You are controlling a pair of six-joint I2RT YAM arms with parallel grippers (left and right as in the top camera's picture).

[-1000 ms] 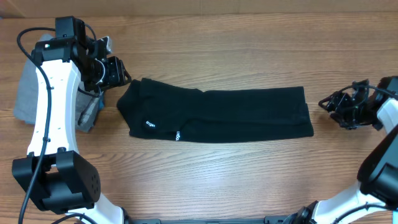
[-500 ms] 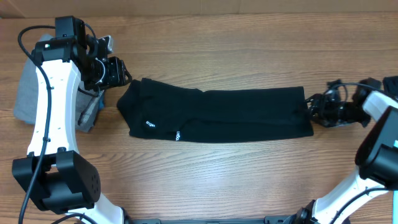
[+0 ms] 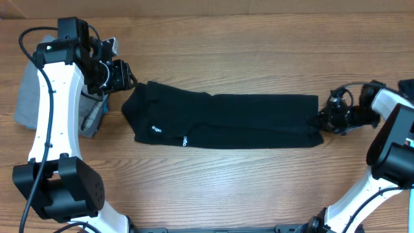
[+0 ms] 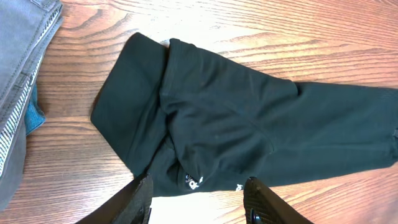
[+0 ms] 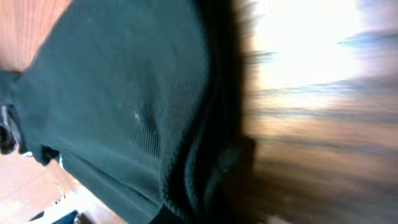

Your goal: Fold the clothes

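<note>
Beyond the left end of the black soft fabric garment (image 3: 226,121) lies a light grey folded pair of trousers (image 3: 29,97). The left fingers (image 4: 138,200) hang released and empty just above that end's upper corner. The garment lies flat on the wooden worktop (image 3: 259,188), with its long axis running left to right. At its right end the right fingers (image 3: 326,120) are clenched, apparently pinching the hem. This arm looks placed to carry that end leftward.
</note>
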